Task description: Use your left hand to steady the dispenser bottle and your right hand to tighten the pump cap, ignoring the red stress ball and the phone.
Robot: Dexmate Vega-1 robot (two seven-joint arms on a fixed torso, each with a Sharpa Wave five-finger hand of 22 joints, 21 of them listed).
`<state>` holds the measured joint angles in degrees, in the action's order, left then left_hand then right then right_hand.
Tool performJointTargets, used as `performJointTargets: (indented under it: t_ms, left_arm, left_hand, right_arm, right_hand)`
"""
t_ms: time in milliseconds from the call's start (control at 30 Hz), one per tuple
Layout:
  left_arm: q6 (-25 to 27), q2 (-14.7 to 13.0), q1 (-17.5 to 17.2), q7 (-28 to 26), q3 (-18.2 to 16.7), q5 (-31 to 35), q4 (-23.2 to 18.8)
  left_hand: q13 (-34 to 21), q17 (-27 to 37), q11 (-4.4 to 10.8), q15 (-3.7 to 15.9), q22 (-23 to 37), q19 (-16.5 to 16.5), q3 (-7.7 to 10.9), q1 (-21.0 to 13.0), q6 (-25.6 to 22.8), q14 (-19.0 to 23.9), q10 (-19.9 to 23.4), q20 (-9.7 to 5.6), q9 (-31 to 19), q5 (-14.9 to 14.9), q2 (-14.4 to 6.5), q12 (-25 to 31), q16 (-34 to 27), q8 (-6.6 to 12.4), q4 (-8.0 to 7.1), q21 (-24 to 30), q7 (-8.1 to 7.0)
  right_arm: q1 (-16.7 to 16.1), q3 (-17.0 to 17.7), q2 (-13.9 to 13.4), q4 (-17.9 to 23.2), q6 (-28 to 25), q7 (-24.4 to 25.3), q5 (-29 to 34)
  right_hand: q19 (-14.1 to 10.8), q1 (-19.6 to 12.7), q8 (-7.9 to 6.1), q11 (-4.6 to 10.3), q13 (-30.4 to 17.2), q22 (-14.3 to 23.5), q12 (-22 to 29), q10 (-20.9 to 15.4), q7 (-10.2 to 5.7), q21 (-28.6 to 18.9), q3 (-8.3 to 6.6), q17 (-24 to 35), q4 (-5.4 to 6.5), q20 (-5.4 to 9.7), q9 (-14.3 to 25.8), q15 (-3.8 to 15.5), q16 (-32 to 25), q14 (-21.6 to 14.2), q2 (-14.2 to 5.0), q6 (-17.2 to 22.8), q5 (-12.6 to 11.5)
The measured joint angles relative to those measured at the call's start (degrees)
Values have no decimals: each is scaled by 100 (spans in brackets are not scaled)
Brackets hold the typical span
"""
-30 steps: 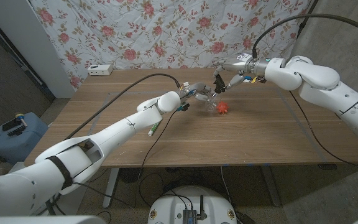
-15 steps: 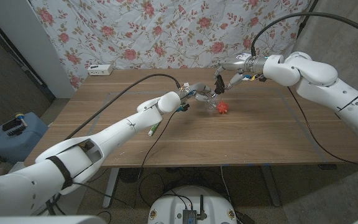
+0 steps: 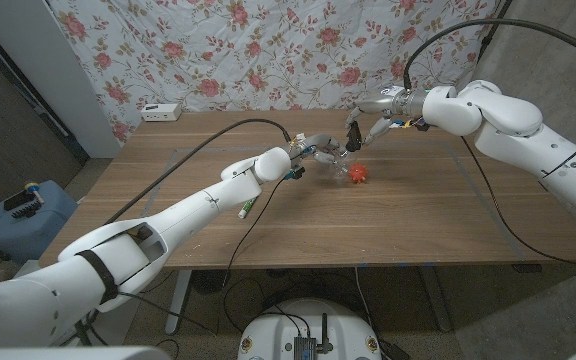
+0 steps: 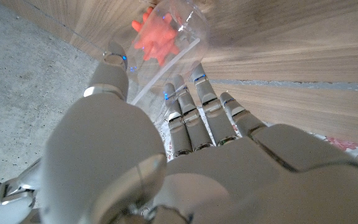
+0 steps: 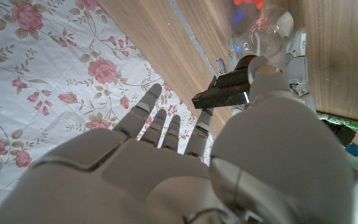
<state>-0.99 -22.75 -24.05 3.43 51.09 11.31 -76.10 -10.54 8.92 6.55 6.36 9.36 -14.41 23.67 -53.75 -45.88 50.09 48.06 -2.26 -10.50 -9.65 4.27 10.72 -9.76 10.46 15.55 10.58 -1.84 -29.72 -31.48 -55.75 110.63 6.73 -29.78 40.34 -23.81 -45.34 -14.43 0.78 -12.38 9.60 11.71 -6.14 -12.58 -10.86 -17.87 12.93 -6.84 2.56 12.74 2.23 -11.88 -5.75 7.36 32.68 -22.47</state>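
The clear dispenser bottle (image 3: pixel 340 166) stands mid-table, and my left hand (image 3: pixel 313 150) grips its body from the left. In the left wrist view my fingers (image 4: pixel 194 112) wrap the bottle (image 4: pixel 166 53). Its black pump cap (image 3: pixel 351 134) is on top. My right hand (image 3: pixel 365 118) reaches down onto it from the right. In the right wrist view my thumb (image 5: pixel 261 73) and a finger are open around the pump cap (image 5: pixel 224 91), while the other fingers are spread. The red stress ball (image 3: pixel 358 175) lies just right of the bottle.
A white box (image 3: pixel 161 112) sits at the table's (image 3: pixel 408 220) back left edge. A flowered curtain (image 3: pixel 268 50) hangs behind the table. A blue container (image 3: pixel 18 215) stands on the floor to the left.
My right forearm has shifted slightly leftward while the hand stays on the pump cap. The bottle, my left hand and the red ball have not moved.
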Motion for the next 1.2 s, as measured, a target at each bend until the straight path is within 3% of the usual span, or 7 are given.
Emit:
performJointTargets:
  t_ms: [333,667,1133,1200]
  left_arm:
    - [-19,24,17,-3,12,3,45]
    - [-25,33,25,-3,17,6,59]
    - [-26,47,29,-4,20,6,67]
    - [-26,55,29,-4,22,5,75]
  left_hand:
    - [-1,4,0,0,0,0,0,0,0,0,0,0,-4,-16,0,10,1,18,0,0,0]
    - [0,4,0,0,0,0,0,0,0,0,0,0,-5,-35,0,10,11,19,0,0,0]
    - [5,-1,0,0,0,0,0,0,0,0,0,0,-4,-31,0,6,-1,11,0,0,0]
    - [4,-1,0,0,0,0,0,0,0,0,0,0,-4,-31,0,5,-1,9,0,0,0]
  right_arm:
    - [-24,7,-7,52,-309,-147,-188]
    - [2,-27,17,90,-587,-312,-283]
    - [-21,-30,46,200,-951,-432,-500]
    - [-31,-33,47,226,-1225,-476,-566]
  right_hand:
    - [-20,126,-88,-30,0,1,43,-31,19,0,63,27,63,20,-31,-18,-22,-18,-22,245,0]
    - [-30,247,-88,-70,0,1,43,-72,-2,0,102,27,101,9,-33,-18,-22,-18,-36,347,0]
    - [-88,443,-130,-158,0,1,88,-189,132,0,183,26,178,7,-54,-73,-22,-72,-8,563,46]
    - [-88,498,-130,-177,0,1,88,-224,165,0,185,26,180,7,-56,-73,-22,-72,-27,596,73]
